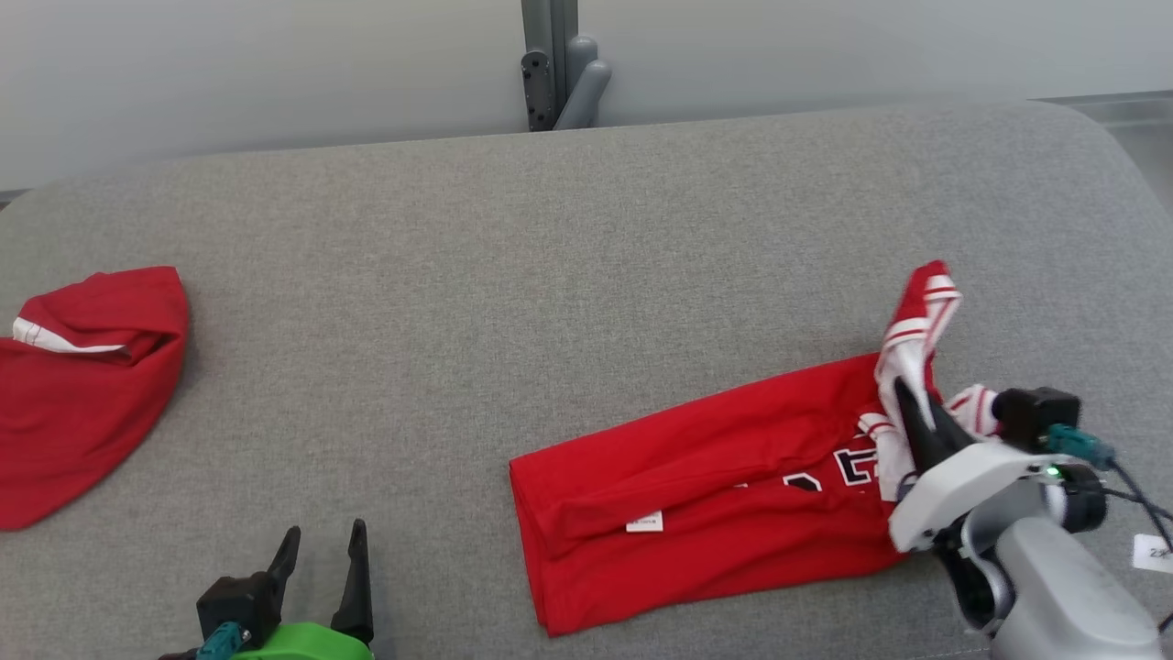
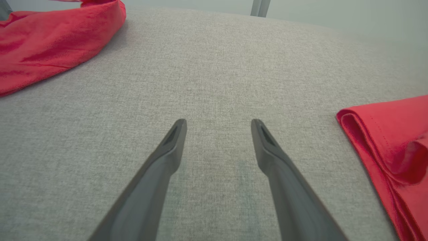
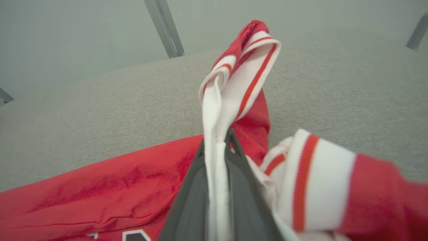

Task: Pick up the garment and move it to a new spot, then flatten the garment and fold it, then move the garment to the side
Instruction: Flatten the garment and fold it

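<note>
The right gripper (image 1: 909, 396) was clamped on the white, red-striped trim of the red garment (image 1: 696, 486), holding that edge raised, with the rest lying folded on the grey woven surface (image 1: 550, 275) to its left. The left gripper (image 1: 325, 530) stood spread and empty over the bare surface, with the garment's hem to its right and another red cloth (image 1: 82, 394) farther off to its left. Beyond both rose a pale wall (image 1: 275, 64) with a grey metal post (image 1: 550, 64).

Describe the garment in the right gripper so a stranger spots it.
On the grey cushioned surface, look right. The garment lies there, a red jersey pinched at its white striped trim by the right gripper. Unlike the red cloth at left, it bears dark lettering.
</note>
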